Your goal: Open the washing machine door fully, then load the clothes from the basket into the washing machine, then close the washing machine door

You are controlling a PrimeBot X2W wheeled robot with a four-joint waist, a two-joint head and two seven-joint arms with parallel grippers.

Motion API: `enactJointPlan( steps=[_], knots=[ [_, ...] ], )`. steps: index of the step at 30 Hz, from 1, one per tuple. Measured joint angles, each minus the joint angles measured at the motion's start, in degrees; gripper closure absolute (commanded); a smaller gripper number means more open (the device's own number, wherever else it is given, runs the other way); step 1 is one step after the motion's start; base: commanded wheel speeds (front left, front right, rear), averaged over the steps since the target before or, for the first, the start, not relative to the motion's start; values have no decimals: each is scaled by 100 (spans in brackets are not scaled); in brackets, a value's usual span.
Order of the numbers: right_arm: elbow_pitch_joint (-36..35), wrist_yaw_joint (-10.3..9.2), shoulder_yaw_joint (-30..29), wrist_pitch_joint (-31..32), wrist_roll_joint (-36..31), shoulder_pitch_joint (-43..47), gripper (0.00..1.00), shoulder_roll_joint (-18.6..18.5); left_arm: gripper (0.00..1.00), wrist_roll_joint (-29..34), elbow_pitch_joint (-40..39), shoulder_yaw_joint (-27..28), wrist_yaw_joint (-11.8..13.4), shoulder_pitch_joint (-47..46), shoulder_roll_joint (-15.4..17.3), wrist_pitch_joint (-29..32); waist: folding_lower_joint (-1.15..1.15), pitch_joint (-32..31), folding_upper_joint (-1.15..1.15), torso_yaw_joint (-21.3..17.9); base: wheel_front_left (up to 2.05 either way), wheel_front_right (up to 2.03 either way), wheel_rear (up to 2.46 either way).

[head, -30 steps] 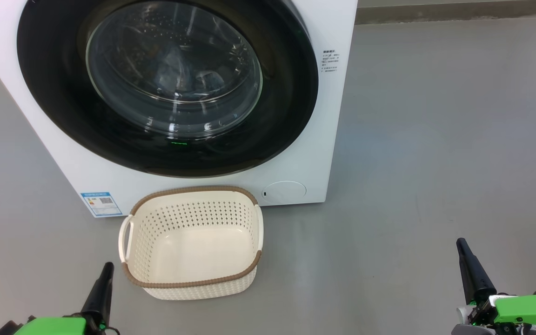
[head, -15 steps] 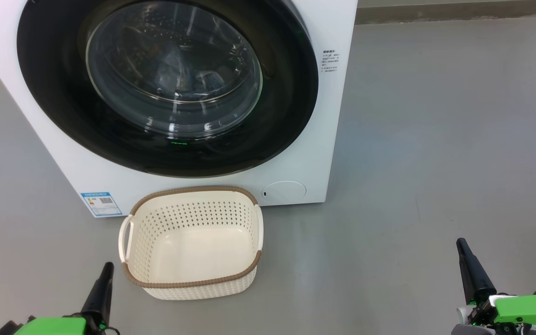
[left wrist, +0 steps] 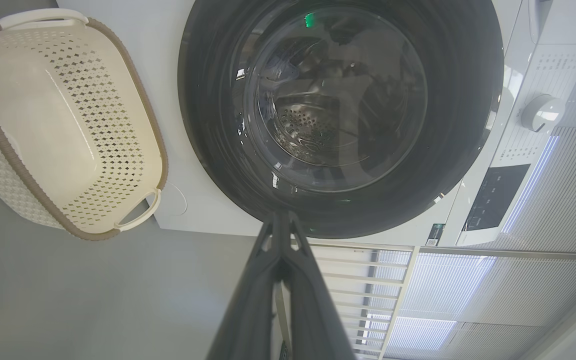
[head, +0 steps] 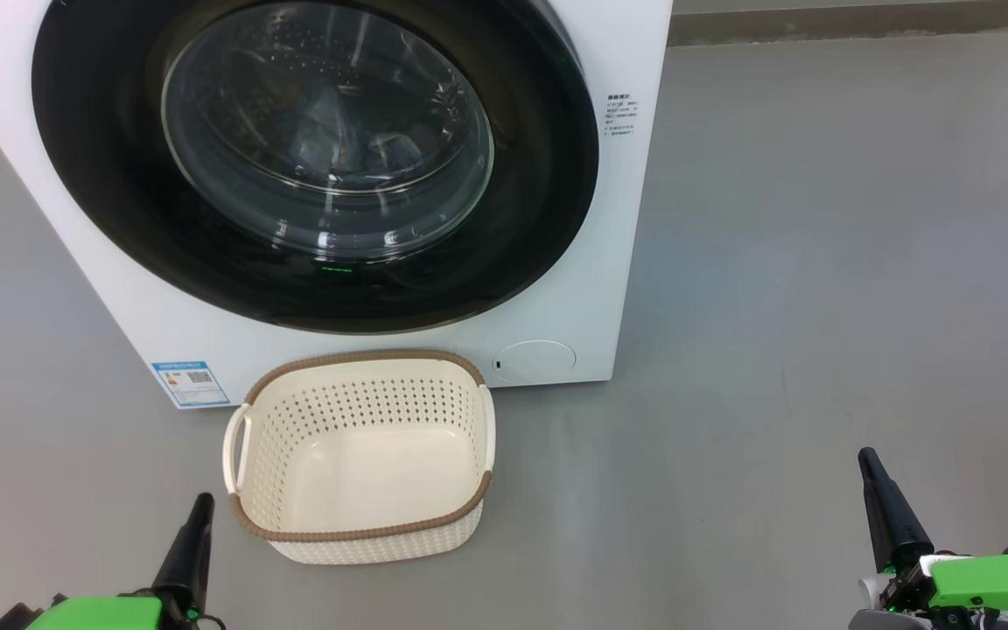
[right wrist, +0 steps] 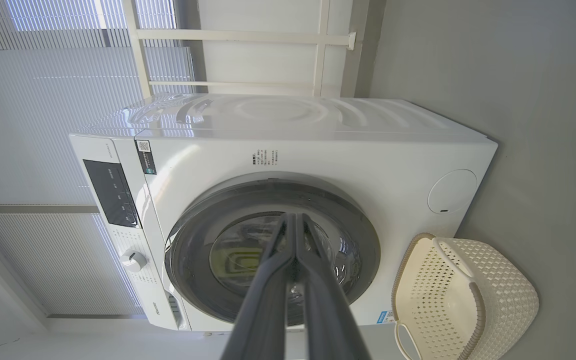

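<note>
The white washing machine [head: 626,219] stands ahead with its door [head: 539,175] closed flat against the front. Through the door's glass bowl some pale bluish fabric, the clothes [head: 338,131], shows dimly inside the drum. On the floor just in front sits the cream basket [head: 355,367], with nothing in it. My left gripper [head: 204,500] is shut, low on the left beside the basket's near corner. Far to the right my right gripper [head: 865,457] hovers over bare floor, also shut. Both wrist views show fingers pressed together, the left gripper [left wrist: 283,217] and the right gripper [right wrist: 293,217], each pointing at the door.
Grey floor [head: 819,306] spreads wide to the machine's right. A blue sticker [head: 190,382] and a round service flap [head: 534,360] sit low on the front. The control panel and knob [right wrist: 133,260] are at the machine's top, and blinds hang behind it.
</note>
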Motion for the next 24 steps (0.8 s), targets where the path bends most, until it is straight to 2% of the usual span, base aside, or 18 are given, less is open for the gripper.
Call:
enactJointPlan(
  steps=[24],
  knots=[
    [0, 0, 0, 0, 0, 0, 100, 0, 100, 0, 0, 0, 0, 0, 0, 0, 0, 0, 0, 0, 0, 0, 0]
  ],
)
